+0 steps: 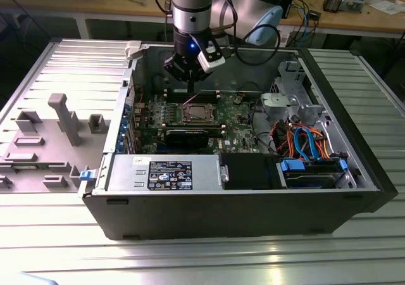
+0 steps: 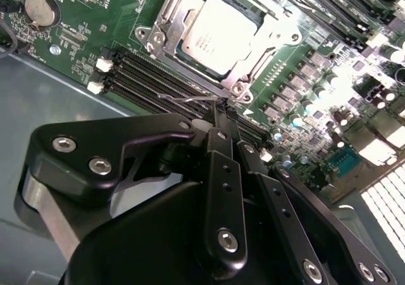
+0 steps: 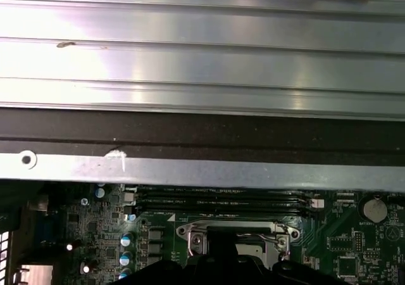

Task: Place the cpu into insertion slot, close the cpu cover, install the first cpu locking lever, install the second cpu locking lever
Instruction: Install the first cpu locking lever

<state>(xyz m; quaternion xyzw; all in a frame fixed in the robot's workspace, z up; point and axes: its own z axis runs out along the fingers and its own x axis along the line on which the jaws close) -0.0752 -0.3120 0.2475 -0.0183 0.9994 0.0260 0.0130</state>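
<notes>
The cpu (image 2: 218, 31) lies flat in the insertion slot, its silver top showing through the window of the cpu cover (image 2: 166, 20), which is folded down over it. In the exterior view the cpu (image 1: 196, 113) sits mid-motherboard inside the open computer case. A thin wire locking lever (image 2: 186, 99) stands raised off the board beside the socket, its end reaching my fingertips. My gripper (image 2: 223, 111) hangs just above the socket's edge with its black fingers shut together; it is also visible under the arm (image 1: 188, 76). The cover's rim (image 3: 237, 227) shows in the first wrist view.
Black memory slots (image 2: 158, 85) run beside the socket, right under my fingers. The case wall (image 3: 202, 133) rises close behind. A power supply (image 1: 168, 171) and a drive bay with blue cables (image 1: 310, 145) fill the case front. Grey fixtures (image 1: 63, 117) stand outside, at the exterior view's left.
</notes>
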